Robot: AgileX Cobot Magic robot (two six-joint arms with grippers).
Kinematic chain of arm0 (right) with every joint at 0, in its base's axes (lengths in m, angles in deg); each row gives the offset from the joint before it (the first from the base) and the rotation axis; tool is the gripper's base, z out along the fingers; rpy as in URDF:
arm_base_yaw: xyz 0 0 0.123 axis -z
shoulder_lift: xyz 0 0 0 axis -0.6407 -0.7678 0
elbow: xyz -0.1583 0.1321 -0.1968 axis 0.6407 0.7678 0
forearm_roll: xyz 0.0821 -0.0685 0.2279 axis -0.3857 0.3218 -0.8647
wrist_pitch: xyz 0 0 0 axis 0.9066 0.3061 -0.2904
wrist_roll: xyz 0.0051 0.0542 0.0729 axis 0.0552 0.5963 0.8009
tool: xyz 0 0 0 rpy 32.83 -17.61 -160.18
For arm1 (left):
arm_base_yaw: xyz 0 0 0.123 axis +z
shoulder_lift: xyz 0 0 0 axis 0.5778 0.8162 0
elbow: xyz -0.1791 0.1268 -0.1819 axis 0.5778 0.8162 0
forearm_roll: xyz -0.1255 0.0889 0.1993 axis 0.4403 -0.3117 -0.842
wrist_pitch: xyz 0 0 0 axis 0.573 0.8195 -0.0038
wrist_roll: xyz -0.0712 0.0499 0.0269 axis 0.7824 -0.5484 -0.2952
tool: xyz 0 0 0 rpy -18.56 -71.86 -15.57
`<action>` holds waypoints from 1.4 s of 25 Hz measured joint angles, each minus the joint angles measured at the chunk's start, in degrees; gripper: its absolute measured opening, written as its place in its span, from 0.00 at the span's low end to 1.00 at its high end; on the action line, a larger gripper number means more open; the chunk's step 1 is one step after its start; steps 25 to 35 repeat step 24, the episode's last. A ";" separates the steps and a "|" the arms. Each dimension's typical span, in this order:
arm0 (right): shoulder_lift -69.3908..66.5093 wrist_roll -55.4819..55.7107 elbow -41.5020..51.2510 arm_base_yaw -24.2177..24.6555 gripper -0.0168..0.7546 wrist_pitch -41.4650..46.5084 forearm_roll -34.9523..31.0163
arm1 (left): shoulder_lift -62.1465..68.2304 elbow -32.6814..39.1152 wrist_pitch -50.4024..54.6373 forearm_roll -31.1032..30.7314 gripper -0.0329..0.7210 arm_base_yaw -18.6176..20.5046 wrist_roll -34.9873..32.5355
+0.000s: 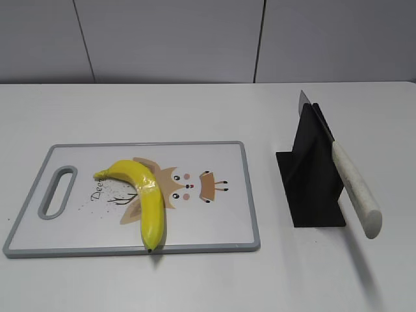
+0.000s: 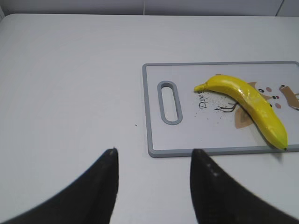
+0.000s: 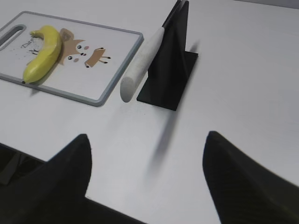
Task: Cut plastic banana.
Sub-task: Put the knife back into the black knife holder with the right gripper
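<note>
The plastic banana (image 1: 144, 195) is glossy yellow and curved, with a dark tip at the near end. It lies on a white cutting board (image 1: 214, 227) with a grey rim and a deer picture. It also shows in the left wrist view (image 2: 252, 105) and the right wrist view (image 3: 43, 52). A knife with a white handle (image 1: 354, 188) rests slanted in a black stand (image 1: 311, 175), handle toward the front. My left gripper (image 2: 153, 156) is open and empty, hovering left of the board's near corner. My right gripper (image 3: 147, 140) is open and empty, in front of the stand. Neither gripper shows in the exterior view.
The white table (image 1: 195, 279) carries the board (image 2: 187, 149) and the stand (image 3: 170, 70). The knife handle (image 3: 140, 65) sticks out toward the table's front. The board has a handle slot (image 1: 57, 192) at its left end. A grey wall panel (image 1: 169, 39) stands behind the table.
</note>
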 joint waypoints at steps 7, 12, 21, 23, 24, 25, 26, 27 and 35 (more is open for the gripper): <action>0.00 0.00 0.00 13.17 0.78 0.00 -0.31 | 0.00 0.00 -0.04 0.00 0.69 0.00 0.00; 0.00 0.00 0.00 22.73 0.78 -0.06 -0.31 | 0.00 0.00 -0.04 0.00 0.69 0.00 0.00; 0.00 0.00 0.00 24.32 0.78 -0.01 -0.37 | 0.00 0.00 -0.04 0.00 0.69 0.00 0.00; 0.00 0.00 0.00 24.32 0.78 -0.01 -0.37 | 0.00 0.00 -0.04 0.00 0.69 0.00 0.00; 0.00 0.00 0.00 24.32 0.78 -0.01 -0.37 | 0.00 0.00 -0.04 0.00 0.69 0.00 0.00; 0.00 0.00 0.00 24.32 0.78 -0.01 -0.37 | 0.00 0.00 -0.04 0.00 0.69 0.00 0.00; 0.00 0.00 0.00 24.32 0.78 -0.01 -0.37 | 0.00 0.00 -0.04 0.00 0.69 0.00 0.00; 0.00 0.00 0.00 24.32 0.78 -0.01 -0.37 | 0.00 0.00 -0.04 0.00 0.69 0.00 0.00; 0.00 0.00 0.00 24.32 0.78 -0.01 -0.37 | 0.00 0.00 -0.04 0.00 0.69 0.00 0.00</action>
